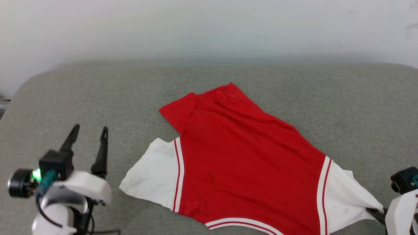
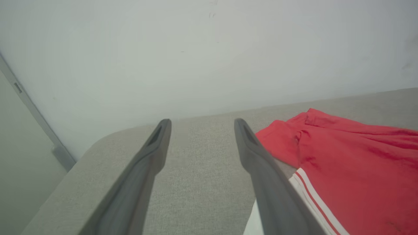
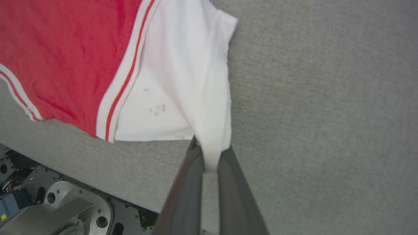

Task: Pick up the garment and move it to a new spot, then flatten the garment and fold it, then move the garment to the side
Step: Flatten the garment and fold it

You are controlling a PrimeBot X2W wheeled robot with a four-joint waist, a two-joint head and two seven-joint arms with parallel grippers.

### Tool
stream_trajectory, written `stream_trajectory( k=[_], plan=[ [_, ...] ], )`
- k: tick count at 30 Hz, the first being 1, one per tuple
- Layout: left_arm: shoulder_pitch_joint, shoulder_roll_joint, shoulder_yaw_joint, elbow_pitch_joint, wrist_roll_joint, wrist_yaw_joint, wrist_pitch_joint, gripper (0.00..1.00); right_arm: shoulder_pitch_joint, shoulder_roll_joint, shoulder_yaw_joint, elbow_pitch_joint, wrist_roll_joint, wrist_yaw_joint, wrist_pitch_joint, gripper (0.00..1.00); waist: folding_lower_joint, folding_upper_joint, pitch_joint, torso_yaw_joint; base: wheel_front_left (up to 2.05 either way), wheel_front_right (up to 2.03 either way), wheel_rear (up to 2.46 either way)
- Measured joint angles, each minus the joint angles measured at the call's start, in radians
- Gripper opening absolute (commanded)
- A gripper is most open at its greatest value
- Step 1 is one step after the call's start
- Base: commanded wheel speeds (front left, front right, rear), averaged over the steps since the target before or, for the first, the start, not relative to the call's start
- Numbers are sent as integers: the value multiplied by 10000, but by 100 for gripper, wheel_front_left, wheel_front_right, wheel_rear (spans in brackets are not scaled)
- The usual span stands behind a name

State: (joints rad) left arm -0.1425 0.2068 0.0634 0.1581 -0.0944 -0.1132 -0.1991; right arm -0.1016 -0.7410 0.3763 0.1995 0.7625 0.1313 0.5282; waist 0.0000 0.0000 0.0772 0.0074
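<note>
Over on the grey fabric surface (image 1: 81, 91), the garment (image 1: 248, 163) lies spread out with its plain red side up. At the near right, the right gripper (image 3: 210, 153) is pinching the tip of the white sleeve (image 3: 183, 75). Meanwhile the left gripper (image 1: 90, 129) hovers off to the left, fingers spread wide, clear of the cloth.

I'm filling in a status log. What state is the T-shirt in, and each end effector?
red T-shirt: lying spread on the grey padded surface, plain side up, far end rumpled, not folded.
white sleeve on the robot's right: drawn to a point, pinched.
left end effector: open, empty, apart from the shirt.
right end effector: shut on that sleeve's tip.
</note>
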Motion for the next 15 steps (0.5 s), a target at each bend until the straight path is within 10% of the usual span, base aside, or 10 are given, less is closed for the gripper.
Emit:
stream_trajectory(
  k=[15],
  plan=[
    [-2440, 3707, -3427, -84, -3973, -159, 6372, 100, 466, 462, -819, -1110, -662, 0, 184, 0, 0, 0, 302, -335, 0, 0, 0]
  ],
)
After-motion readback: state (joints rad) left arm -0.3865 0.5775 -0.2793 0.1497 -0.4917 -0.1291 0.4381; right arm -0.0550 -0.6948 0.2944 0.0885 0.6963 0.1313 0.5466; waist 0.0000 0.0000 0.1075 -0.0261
